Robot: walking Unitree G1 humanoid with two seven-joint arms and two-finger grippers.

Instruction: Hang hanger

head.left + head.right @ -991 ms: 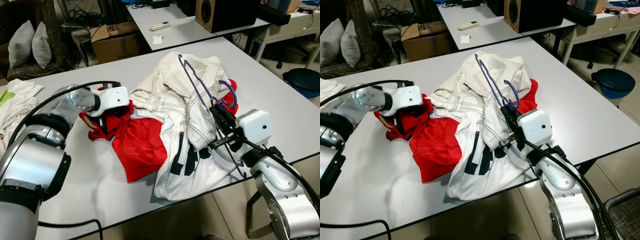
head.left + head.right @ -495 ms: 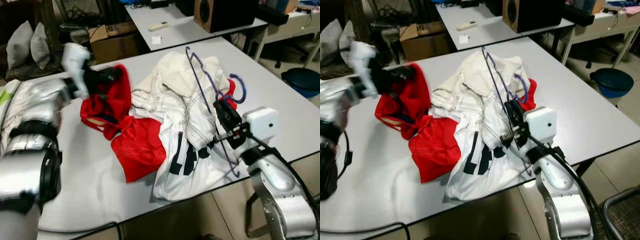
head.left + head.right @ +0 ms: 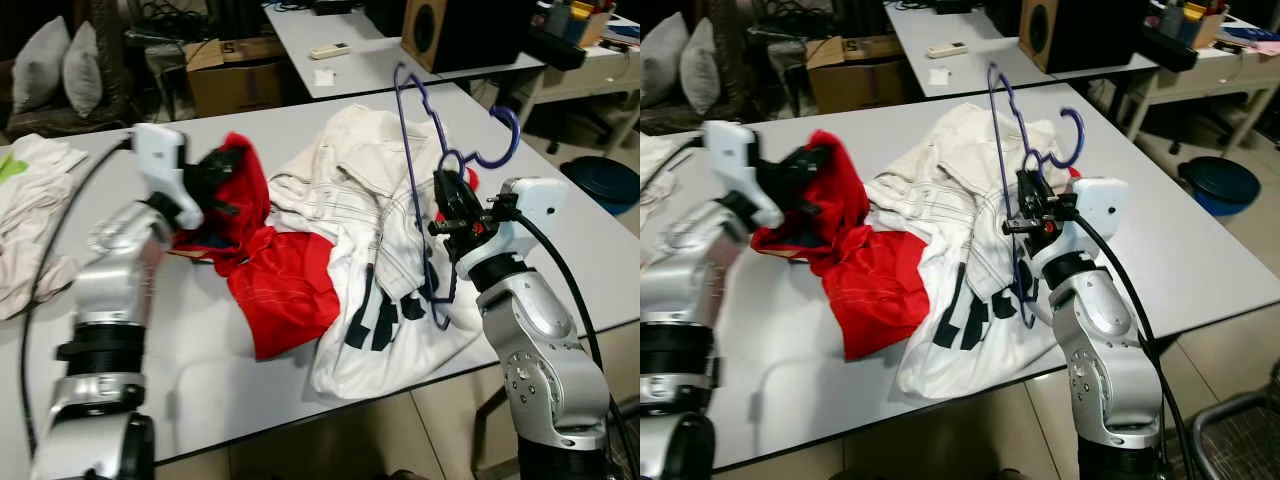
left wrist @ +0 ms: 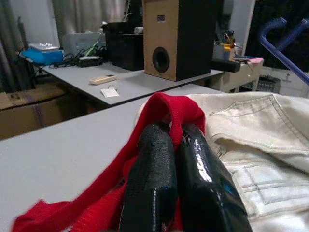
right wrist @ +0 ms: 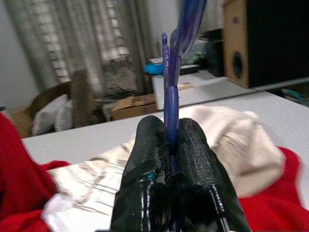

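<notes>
On the grey table (image 3: pixel 560 200), a heap of white clothes (image 3: pixel 370 200) lies in the middle. To the left of this heap, the left gripper (image 3: pixel 222 178) is raised above the table, its fingers (image 4: pixel 164 174) pressed together on a red garment (image 3: pixel 270 270). To the right of the heap, the right gripper (image 3: pixel 447 203) holds the purple hanger (image 3: pixel 440 120) upright above the white clothes, fingers (image 5: pixel 193 159) clamped on its thin bar, with the hook pointing up and to the right.
</notes>
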